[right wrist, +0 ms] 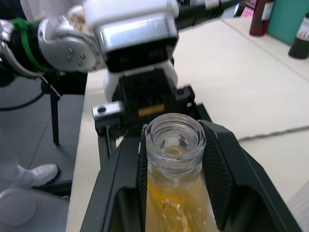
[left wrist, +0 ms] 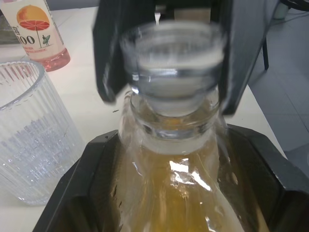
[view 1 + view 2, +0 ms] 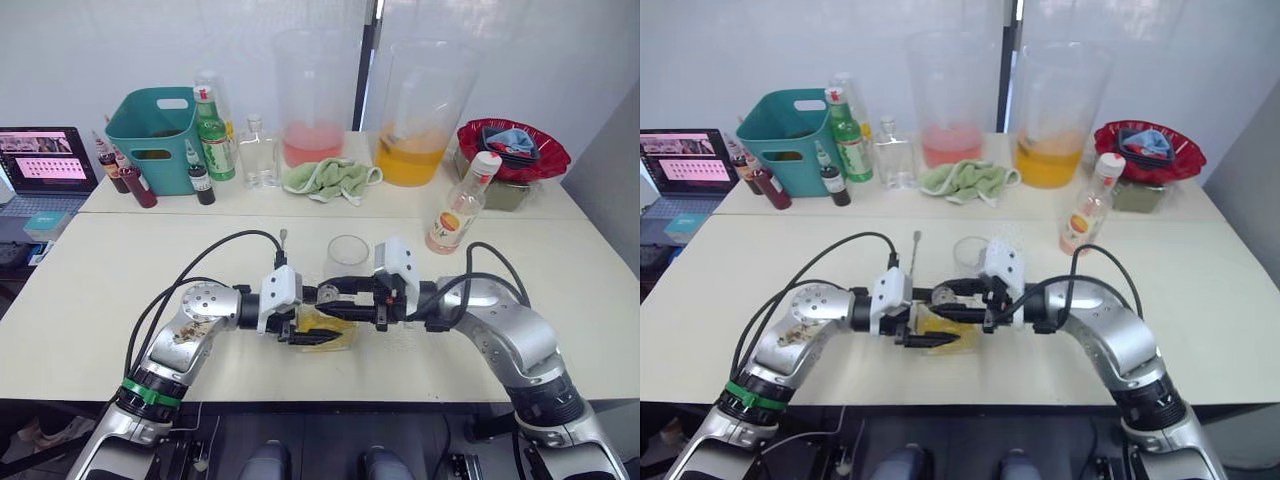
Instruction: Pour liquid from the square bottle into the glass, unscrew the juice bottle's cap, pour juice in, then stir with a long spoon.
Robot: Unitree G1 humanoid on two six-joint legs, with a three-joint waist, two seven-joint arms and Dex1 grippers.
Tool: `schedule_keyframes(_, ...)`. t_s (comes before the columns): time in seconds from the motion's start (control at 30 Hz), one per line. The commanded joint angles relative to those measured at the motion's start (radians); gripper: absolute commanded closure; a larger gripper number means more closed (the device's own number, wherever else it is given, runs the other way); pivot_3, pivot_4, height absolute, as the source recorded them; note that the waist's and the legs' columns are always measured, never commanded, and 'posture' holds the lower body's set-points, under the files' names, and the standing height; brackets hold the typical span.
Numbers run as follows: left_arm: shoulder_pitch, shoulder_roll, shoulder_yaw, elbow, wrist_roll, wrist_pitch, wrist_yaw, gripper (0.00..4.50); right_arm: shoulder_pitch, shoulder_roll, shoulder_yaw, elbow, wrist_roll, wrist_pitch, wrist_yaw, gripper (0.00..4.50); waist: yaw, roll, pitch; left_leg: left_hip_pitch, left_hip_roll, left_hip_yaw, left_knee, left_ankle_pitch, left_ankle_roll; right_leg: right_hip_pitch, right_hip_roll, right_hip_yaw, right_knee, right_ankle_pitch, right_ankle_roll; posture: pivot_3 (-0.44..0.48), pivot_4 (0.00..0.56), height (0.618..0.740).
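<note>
White walls stand behind a pale tabletop (image 3: 90,290). Near its front edge, the left tool (image 3: 312,338) and the right tool (image 3: 335,288) meet from opposite sides at the square bottle (image 3: 325,325) of yellow liquid.

From the head views, the bottle is mostly hidden between the two tools. The left wrist view shows more: the left tool's black fingers (image 2: 82,193) press on both sides of the bottle's body, pinching it, while the right tool's fingers stand on either side of the stopper (image 2: 174,72). They are gripping it. The right wrist view looks straight down on the stopper, between that tool's own fingers (image 1: 224,169).

The glass (image 3: 347,258) stands just beyond the two tools, right beside the bottle. The juice bottle (image 3: 462,205), with its cap (image 3: 487,163) on, stands farther back, past the right tool. A thin silver spoon (image 3: 283,243) pokes up just behind the left tool.
</note>
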Motion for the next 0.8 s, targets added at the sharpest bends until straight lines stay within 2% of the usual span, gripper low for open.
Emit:
schedule_keyframes(0.03,0.001,-0.013,-0.019,-0.009,0.006,-0.007,0.003,1.72,-0.032,-0.004,-0.044,-0.051,0.060,0.015,0.012,3.44,0.000,0.000,0.000,0.000,0.000,0.000,0.000,0.000,0.000,0.000,0.000,0.000,0.000,0.000,0.000,0.000,0.150,0.740)
schedule_keyframes(0.23,-0.002,-0.023,-0.023,0.000,0.010,-0.006,0.002,1.72,-0.057,-0.029,-0.087,-0.054,0.119,0.020,0.047,3.44,0.002,0.000,0.000,0.000,0.000,0.000,0.000,0.000,0.000,0.001,0.000,0.000,0.000,0.000,0.000,0.000,0.150,0.740)
schedule_keyframes(0.37,-0.005,-0.030,-0.023,0.009,0.013,-0.010,0.004,1.72,-0.073,-0.081,-0.164,-0.013,0.143,0.012,0.061,3.44,0.003,0.000,0.000,0.000,0.000,0.000,0.000,0.000,0.000,0.001,0.000,0.000,-0.001,0.000,0.000,0.000,0.150,0.740)
schedule_keyframes(0.6,-0.010,-0.043,-0.025,0.021,0.007,-0.014,-0.012,1.72,0.006,-0.291,-0.384,0.212,0.082,-0.082,0.141,3.44,0.011,0.001,0.000,0.000,-0.001,0.000,0.000,0.000,0.000,0.002,-0.001,-0.001,-0.002,0.000,0.000,0.000,0.150,0.740)
schedule_keyframes(0.67,-0.016,-0.046,-0.025,0.030,0.008,-0.018,-0.016,1.72,0.032,-0.324,-0.432,0.276,0.076,-0.112,0.154,3.44,0.010,0.001,-0.001,0.000,-0.001,0.001,0.000,0.000,0.000,0.002,-0.001,-0.001,-0.002,0.000,0.000,0.000,0.150,0.740)
schedule_keyframes(0.8,-0.026,-0.058,-0.026,0.044,0.002,-0.033,-0.036,1.72,0.093,-0.353,-0.535,0.509,0.003,-0.260,0.139,3.44,0.008,0.002,-0.001,0.001,-0.001,0.002,0.000,0.000,0.000,0.002,-0.001,0.000,-0.002,0.000,0.000,0.000,0.150,0.740)
